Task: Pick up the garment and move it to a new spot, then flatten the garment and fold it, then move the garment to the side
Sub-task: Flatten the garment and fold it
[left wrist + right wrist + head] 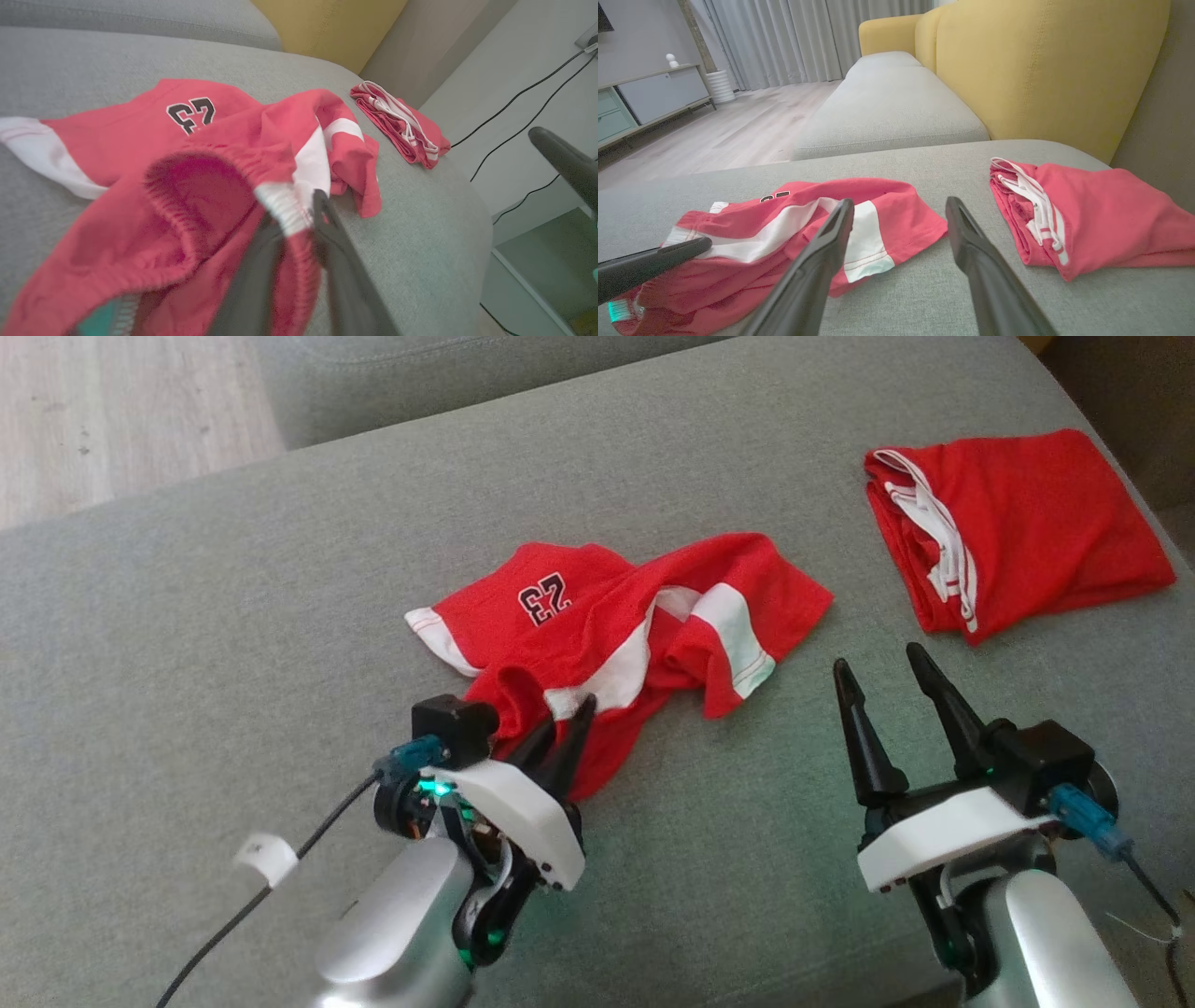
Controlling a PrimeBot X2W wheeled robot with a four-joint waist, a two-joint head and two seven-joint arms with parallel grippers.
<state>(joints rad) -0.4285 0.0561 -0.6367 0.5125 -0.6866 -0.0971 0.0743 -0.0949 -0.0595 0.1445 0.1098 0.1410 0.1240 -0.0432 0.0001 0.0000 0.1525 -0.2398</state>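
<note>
The garment [616, 616] is a pair of red shorts with white stripes and a black "23", lying crumpled in the middle of the grey cushion [233, 616]. My left gripper [565, 728] stands at its near edge with the fingers drawn together on the elastic waistband [285, 205], which is pinched between them in the left wrist view. The open right gripper [878, 661] hovers over bare cushion just right of the shorts [784, 233], with nothing between its fingers [822, 261].
A second red garment [1027, 523], folded, lies at the cushion's far right near the edge. A yellow sofa back [1041, 70] rises behind it. Wooden floor [112, 411] lies beyond the far left, and cables [514, 116] run across the wall on the right.
</note>
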